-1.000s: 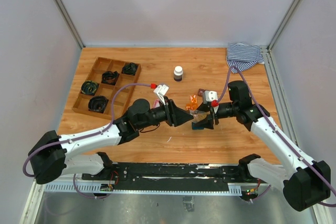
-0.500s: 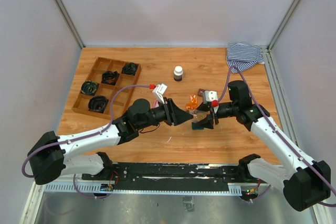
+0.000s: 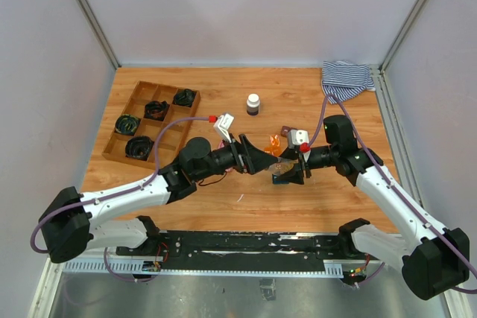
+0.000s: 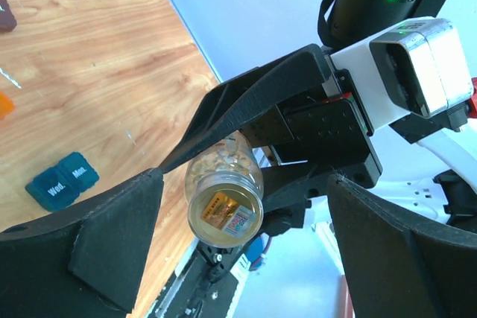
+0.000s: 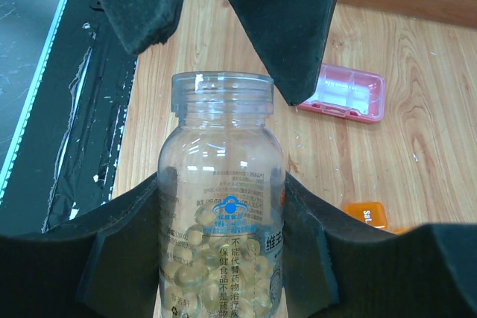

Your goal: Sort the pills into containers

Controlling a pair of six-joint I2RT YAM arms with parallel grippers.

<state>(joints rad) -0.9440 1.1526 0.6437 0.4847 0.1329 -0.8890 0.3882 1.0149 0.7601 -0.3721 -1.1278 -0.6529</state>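
Observation:
My right gripper is shut on a clear pill bottle holding pale yellow pills; its neck has a clear cap on. My left gripper stands open, its fingers spread on either side of the bottle's top without touching it. That round end faces the left wrist view. From above, both grippers meet over the middle of the table, left and right. The containers lie on the wood: a pink one, an orange one and a teal one.
A wooden tray with black coils sits at the back left. A small white-capped bottle stands behind the grippers. A striped cloth lies in the back right corner. The orange case is just behind the held bottle.
My left gripper's jaws have gone from partly open at the bottle's top to wide open. The right gripper and the bottle have stayed where they were.

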